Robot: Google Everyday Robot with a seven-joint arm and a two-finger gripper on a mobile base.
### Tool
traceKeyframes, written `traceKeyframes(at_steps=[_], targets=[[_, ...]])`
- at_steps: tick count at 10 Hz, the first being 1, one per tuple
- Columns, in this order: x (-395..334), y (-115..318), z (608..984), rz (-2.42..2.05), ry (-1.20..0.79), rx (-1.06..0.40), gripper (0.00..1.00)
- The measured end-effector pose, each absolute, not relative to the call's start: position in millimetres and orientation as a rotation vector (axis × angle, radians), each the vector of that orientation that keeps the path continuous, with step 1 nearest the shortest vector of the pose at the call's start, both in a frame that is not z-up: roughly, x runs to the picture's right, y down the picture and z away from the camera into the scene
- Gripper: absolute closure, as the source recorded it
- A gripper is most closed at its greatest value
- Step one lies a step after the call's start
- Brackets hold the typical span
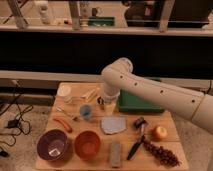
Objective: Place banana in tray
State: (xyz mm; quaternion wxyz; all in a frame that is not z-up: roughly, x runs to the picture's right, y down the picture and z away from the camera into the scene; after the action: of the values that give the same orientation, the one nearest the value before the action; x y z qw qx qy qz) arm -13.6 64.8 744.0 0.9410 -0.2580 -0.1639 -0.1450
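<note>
- claw points down over back-centre of tabletop, spread wide, nothing in it
- banana lies on tabletop just left of claw, outside tray
- tray just right of claw, partly hidden by arm

Slatted wooden table on speckled grey floor, black cables at left, dark panel behind

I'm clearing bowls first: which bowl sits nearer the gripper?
The orange bowl, right of the purple bowl; the gripper hangs beside the blue cup.
</note>
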Motion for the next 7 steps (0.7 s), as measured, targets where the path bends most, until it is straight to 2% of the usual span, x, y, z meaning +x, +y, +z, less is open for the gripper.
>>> traceKeyframes(at_steps=[7], targets=[[-42.9, 33.2, 800.3, -0.214, -0.336, -0.554, 0.2]])
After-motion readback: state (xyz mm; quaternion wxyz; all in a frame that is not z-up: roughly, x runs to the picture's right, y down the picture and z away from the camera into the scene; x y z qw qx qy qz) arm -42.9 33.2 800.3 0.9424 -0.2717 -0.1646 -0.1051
